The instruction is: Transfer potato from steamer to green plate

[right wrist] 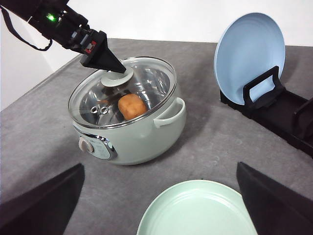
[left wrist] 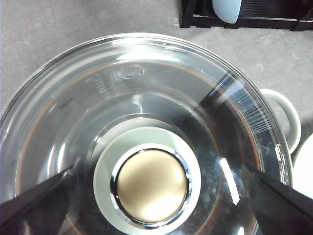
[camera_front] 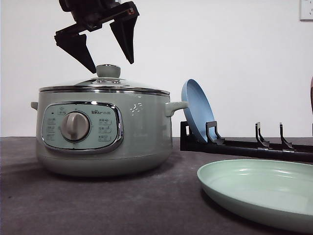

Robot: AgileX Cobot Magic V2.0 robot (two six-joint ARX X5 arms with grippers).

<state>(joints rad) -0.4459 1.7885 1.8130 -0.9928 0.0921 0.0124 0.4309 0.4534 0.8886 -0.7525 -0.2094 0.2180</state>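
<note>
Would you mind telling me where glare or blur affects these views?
Left wrist view: bright streaks glare off the glass lid, and the knob looks soft. Right wrist view: reflections on the lid, yet the potato shows through. Front view: sharp, with a soft shadow under the steamer.

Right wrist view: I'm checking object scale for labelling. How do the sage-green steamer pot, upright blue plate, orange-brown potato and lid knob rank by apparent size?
1. Sage-green steamer pot
2. Upright blue plate, though it stands farther back, so unsure
3. Orange-brown potato
4. Lid knob, partly covered by the left gripper

front low and level, wrists overhead, sharing steamer (camera_front: 105, 129)
</note>
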